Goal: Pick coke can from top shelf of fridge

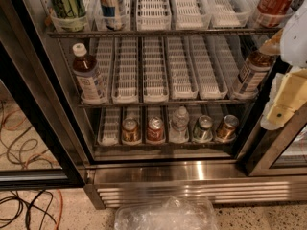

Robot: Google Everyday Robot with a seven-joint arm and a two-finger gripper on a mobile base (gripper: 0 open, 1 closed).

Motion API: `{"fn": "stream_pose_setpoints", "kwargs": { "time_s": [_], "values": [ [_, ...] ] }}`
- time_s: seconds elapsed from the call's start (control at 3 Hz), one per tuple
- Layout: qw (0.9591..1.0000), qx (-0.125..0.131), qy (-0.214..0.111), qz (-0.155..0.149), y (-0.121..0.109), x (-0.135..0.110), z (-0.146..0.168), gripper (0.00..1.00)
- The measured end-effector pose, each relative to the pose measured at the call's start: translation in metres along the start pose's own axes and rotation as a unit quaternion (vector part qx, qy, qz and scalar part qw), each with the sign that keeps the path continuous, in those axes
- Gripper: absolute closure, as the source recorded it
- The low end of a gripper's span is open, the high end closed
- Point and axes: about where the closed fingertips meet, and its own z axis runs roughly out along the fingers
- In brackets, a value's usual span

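The fridge (192, 174) stands in front of me with its glass door open. The top shelf (158, 32) is a wire rack with long white slotted trays. The tall red coke can (274, 3) stands at that shelf's far right, its top cut off by the frame edge. My gripper (282, 104), white and pale yellow, hangs at the right edge of the view. It is below the coke can, beside the middle shelf, and holds nothing that I can see.
A green can (67, 4) and a blue-and-white can (111, 4) stand on the top shelf's left. Brown tea bottles (88, 78) (252, 73) flank the middle rack. Several cans and a water bottle (180, 123) line the bottom rack. Cables (21, 202) and a plastic bag (165, 215) lie on the floor.
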Motion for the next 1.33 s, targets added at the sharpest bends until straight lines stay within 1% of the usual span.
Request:
{"fn": "stream_pose_setpoints", "kwargs": {
  "time_s": [0.33,0.67,1.0,1.33],
  "values": [
    [0.9999,0.009,-0.004,0.004,-0.004,-0.003,-0.002,0.0],
    [0.9978,0.028,-0.048,0.035,-0.011,-0.006,0.0,0.0],
    [0.989,0.027,-0.128,0.069,0.009,-0.002,0.03,0.0],
    [0.9778,0.034,-0.195,0.068,0.045,-0.003,0.067,0.0]
  ]
}}
